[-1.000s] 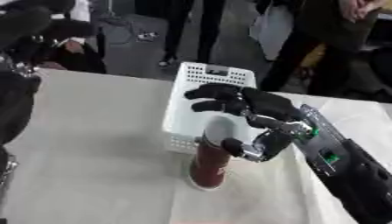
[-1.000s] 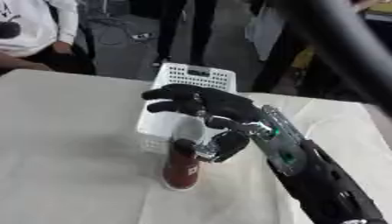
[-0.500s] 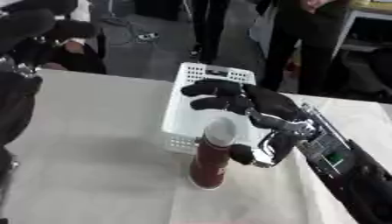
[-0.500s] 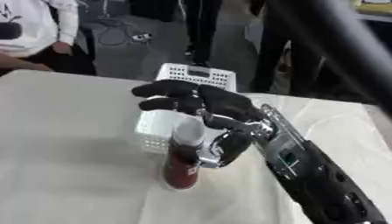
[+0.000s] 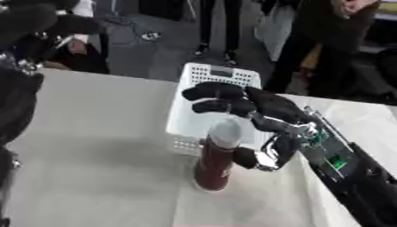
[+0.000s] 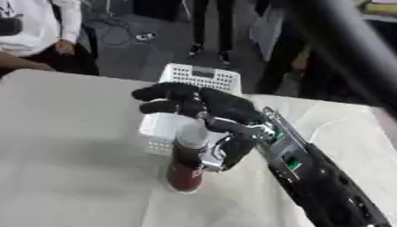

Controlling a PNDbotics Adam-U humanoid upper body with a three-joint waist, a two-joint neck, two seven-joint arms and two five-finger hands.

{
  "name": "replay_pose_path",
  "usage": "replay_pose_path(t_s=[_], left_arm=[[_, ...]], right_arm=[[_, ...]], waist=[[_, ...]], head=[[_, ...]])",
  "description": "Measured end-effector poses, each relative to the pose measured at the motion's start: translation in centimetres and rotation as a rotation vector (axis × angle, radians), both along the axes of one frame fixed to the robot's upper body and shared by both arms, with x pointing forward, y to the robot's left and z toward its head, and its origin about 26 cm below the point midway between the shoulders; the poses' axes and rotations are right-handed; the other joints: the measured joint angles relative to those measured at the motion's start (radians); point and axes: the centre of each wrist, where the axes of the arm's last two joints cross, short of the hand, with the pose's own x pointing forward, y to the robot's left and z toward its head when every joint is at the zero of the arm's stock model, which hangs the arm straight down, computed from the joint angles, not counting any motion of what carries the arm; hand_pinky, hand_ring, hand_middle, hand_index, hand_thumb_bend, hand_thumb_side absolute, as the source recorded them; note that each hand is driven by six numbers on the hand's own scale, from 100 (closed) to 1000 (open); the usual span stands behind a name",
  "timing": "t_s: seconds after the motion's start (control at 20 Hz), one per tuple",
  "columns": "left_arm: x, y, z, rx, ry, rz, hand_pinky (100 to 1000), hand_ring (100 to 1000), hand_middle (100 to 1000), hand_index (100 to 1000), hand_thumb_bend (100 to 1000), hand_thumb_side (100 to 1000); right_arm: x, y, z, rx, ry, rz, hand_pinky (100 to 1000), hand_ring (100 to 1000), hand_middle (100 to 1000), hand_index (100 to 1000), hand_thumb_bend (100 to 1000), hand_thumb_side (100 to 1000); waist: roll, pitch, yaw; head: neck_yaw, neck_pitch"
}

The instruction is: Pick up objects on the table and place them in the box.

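Just in front of the white basket, on the pale table: dark red bottle, upright, pale cap at top. Right hand above and beside bottle; fingers stretched out above cap, thumb low at bottle's right side. Partly open; contact with bottle apparently absent, though unclear. Left hand partly visible.

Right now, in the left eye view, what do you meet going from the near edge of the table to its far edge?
Dark red bottle with a pale cap, standing upright, with the right hand by its top → white perforated box directly behind it → the table's far edge.
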Motion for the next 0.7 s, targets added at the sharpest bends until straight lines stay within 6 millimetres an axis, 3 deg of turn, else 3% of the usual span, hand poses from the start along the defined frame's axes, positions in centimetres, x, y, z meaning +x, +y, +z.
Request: replay_pose_path(t_s=[0.7], left_arm=[[0.0,-0.8,0.6,0.022,-0.017,-0.018,891,798,905,930,338,832]], right_arm=[[2.0,-1.1,-2.6,0.035,-0.025,-0.072,1000,929,990,1000,243,1000]], waist=[[-0.004,0.035,0.021]], head=[[-0.001,-0.012]])
